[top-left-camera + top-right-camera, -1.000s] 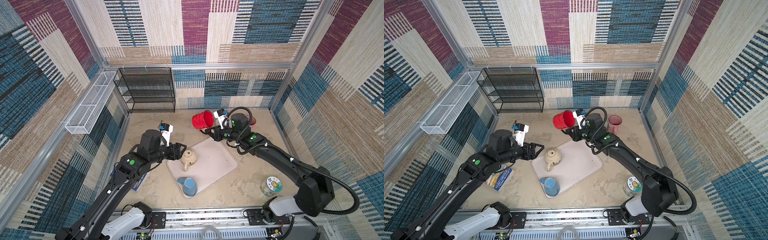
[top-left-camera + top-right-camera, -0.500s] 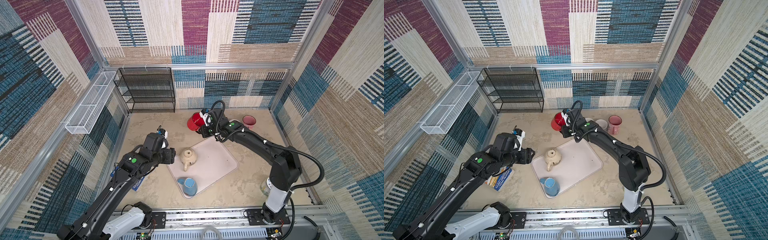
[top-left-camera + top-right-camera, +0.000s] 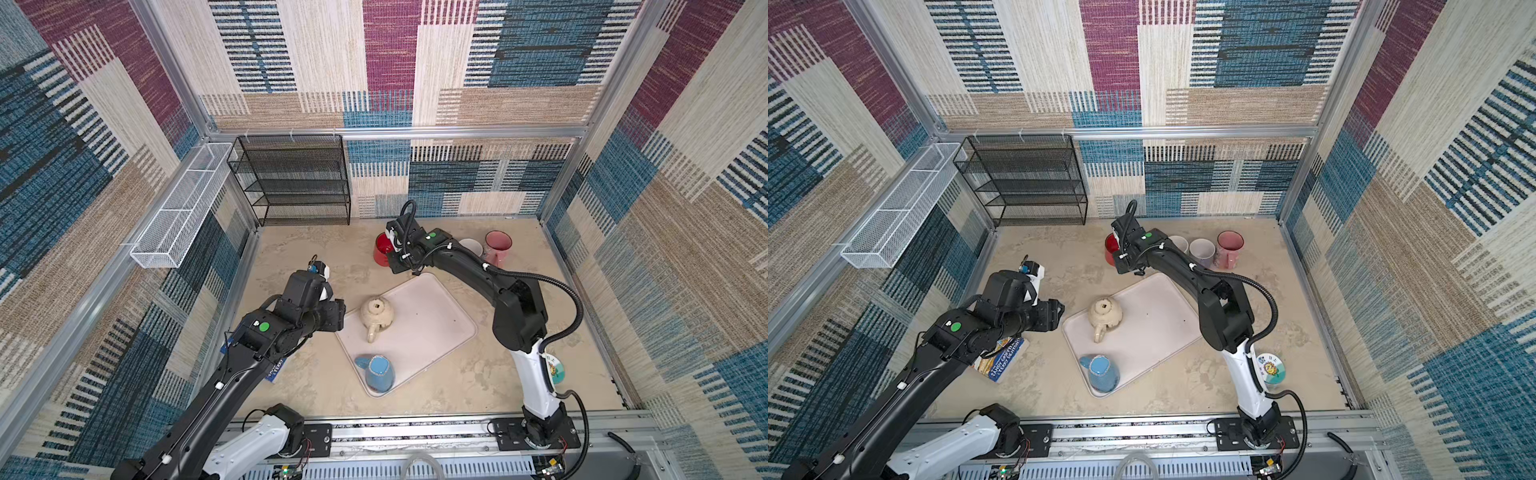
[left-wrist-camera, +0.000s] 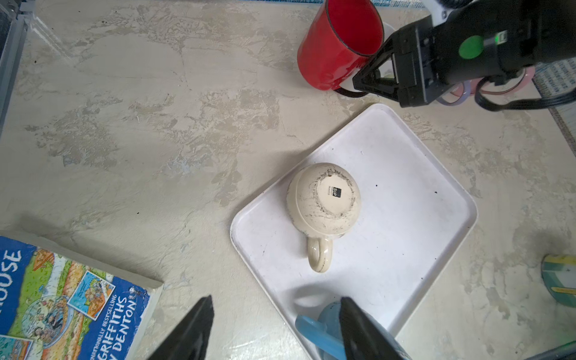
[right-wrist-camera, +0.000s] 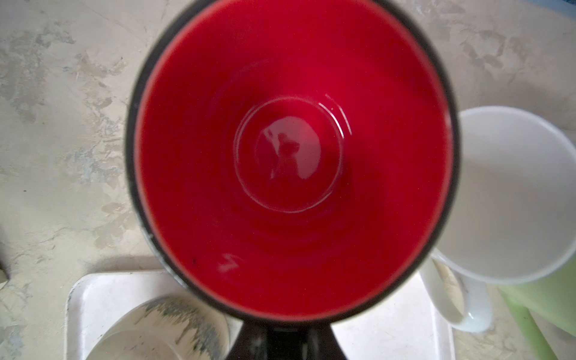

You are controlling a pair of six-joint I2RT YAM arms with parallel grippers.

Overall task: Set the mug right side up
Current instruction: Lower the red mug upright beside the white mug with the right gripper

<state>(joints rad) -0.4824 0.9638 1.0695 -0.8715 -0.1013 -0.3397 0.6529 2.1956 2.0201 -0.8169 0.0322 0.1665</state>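
The red mug [image 4: 336, 46] stands mouth up at the far middle of the bench [image 4: 156, 109], just beyond the far corner of the white tray [image 4: 420, 174]. The right wrist view looks straight down into its red inside. A white mug [image 5: 511, 193] stands just beside it on the right.

The right claw [image 4: 364, 82] is pinched nearly shut on the mug's dark handle, on its near side. I cannot tell whether the base already rests on the bench or hangs just above it.

The left claw [image 4: 276, 300] stands open and holds nothing. It hovers over the near left edge of the tray, close to the blue mug [image 3: 376, 372].

The turn itself looks done for the red mug. What is left, I judge, is to set it firmly down if it is not down yet, open the right claw, and draw clear without tipping it into the white mug. A cream mug [image 4: 324, 199] sits bottom up on the tray, untouched.
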